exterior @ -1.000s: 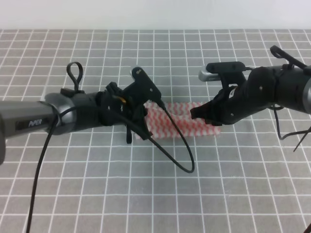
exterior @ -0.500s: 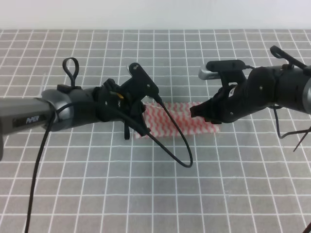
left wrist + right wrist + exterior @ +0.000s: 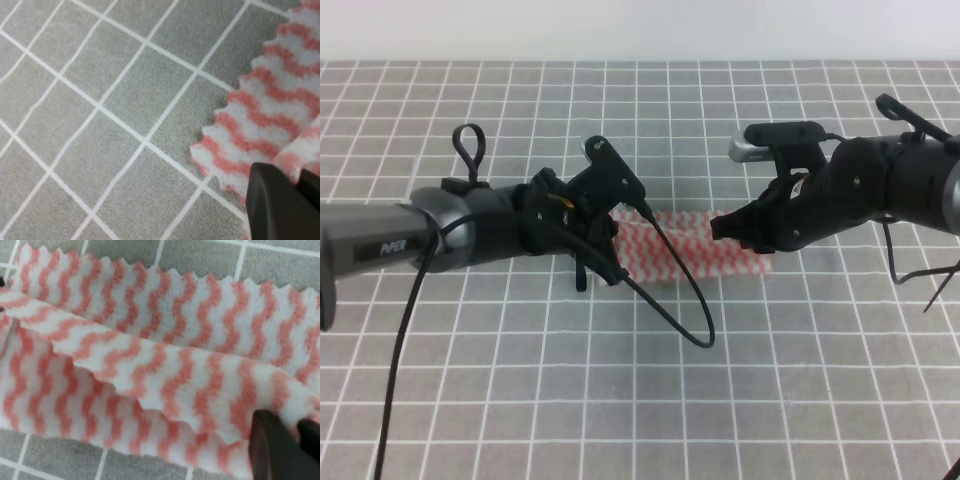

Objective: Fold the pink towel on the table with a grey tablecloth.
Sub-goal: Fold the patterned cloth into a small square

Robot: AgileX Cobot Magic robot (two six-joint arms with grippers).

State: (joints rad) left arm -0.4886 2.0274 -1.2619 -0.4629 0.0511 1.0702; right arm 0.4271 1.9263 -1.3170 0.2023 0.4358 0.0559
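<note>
Right wrist view, jaws: pinched on a raised fold of the pink towel (image 3: 150, 360), one dark fingertip (image 3: 275, 447) over the cloth at the lower right corner.
Left wrist view, jaws: one dark fingertip (image 3: 280, 205) pressed onto the towel's corner; a lifted pink edge caught beside it, so closed on the cloth.
Right gripper (image 3: 732, 228): sat at the towel's right end, low over the table.
Left gripper (image 3: 603, 262): sat at the towel's left end, low over the table.
Pink towel (image 3: 675, 248): lay as a narrow strip between the two grippers, upper layer draped over the lower, zigzag edges showing.
Table with a grey tablecloth (image 3: 640, 400): carried the towel near its middle; white grid lines visible all around.
Black cable (image 3: 680, 300): looped from the left arm down in front of the towel.
</note>
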